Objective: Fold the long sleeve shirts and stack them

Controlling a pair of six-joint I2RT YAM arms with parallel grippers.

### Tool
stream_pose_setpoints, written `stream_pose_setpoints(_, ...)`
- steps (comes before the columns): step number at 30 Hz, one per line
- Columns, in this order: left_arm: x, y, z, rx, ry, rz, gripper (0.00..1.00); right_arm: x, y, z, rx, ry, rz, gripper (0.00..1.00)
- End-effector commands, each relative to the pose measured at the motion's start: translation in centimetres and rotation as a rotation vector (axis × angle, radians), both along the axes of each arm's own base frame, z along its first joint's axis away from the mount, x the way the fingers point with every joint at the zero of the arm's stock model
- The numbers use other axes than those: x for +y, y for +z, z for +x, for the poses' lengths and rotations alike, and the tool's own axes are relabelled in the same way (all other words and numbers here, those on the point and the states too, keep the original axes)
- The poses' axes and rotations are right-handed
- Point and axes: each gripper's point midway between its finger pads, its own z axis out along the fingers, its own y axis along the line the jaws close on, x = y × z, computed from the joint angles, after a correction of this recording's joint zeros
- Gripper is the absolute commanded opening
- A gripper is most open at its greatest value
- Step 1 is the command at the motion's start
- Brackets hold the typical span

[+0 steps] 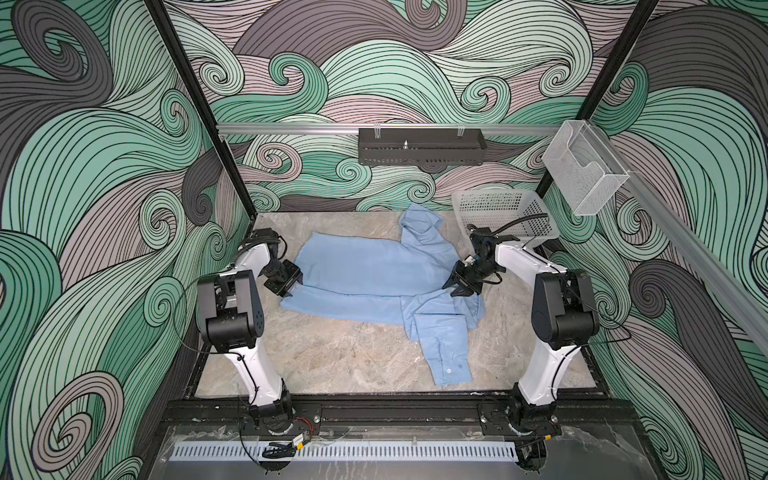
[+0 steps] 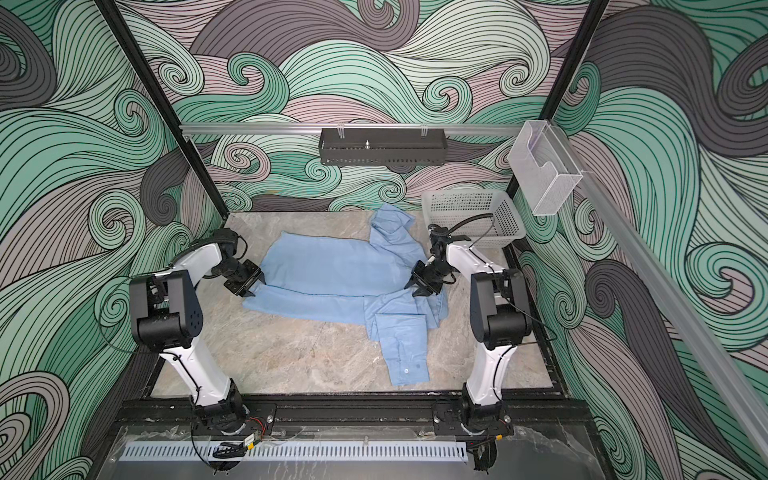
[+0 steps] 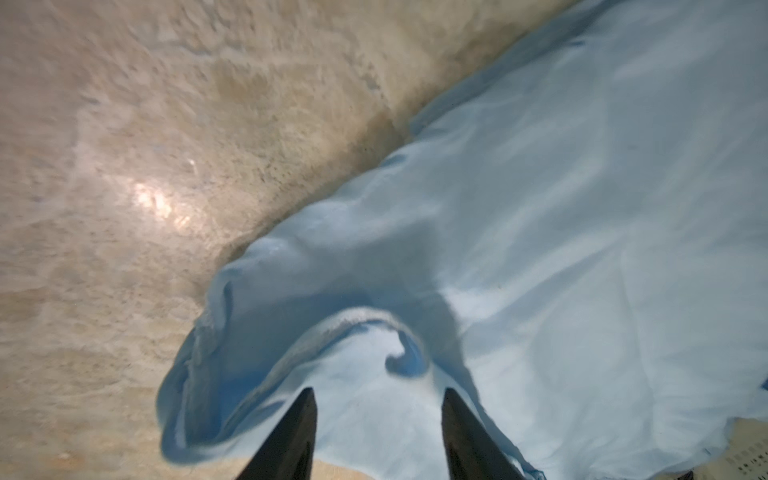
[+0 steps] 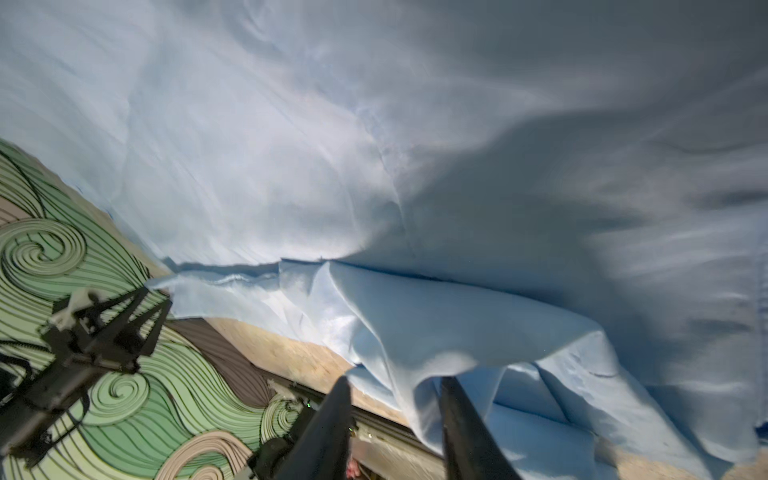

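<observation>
free: desk (image 1: 324, 357) lay bare at front left | blocked: shirt (image 1: 365, 270) spread across the middle | blocked: basket (image 1: 509, 212) stood in back right corner

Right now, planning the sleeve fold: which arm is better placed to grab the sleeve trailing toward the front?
Probably right: the right gripper, open, is beside that sleeve; the left gripper sits across the shirt, farther away.

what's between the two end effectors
The light blue shirt: its body stretches from the left end effector across to the right end effector, with nothing else between them, as both top views show.
</observation>
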Motion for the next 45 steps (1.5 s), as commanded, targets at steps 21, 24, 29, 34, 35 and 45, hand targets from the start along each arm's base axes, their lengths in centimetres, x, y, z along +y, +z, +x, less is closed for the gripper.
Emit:
stream_pose_setpoints(21, -6.6, 5.5, -10.0, -0.148, -0.228, -0.154, 0.63, -2.6, -1.4, -15.9, -0.010, 0.196, -0.273, 0.69)
stream_pose_setpoints(24, -7.2, 6.1, -11.2, -0.166, -0.249, -0.160, 0.64, -2.4, -2.8, -16.7, -0.013, 0.207, -0.264, 0.72)
stream_pose_setpoints(29, -7.7, 6.5, -12.4, -0.177, -0.267, -0.168, 0.63, -0.6, -4.6, -16.8, -0.021, 0.284, -0.228, 0.75)
stream_pose_setpoints(34, -8.0, 7.5, -12.6, -0.209, -0.283, -0.170, 0.63, 2.3, -5.4, -16.5, -0.039, 0.364, -0.153, 0.69)
stream_pose_setpoints(35, -8.0, 7.7, -12.6, -0.215, -0.285, -0.171, 0.62, 3.2, -5.0, -16.2, -0.053, 0.377, -0.118, 0.64)
stream_pose_setpoints(45, -10.8, 10.4, -10.1, -0.385, -0.345, -0.297, 0.56, 12.1, 7.0, -10.4, -0.348, 0.230, 0.286, 0.00)
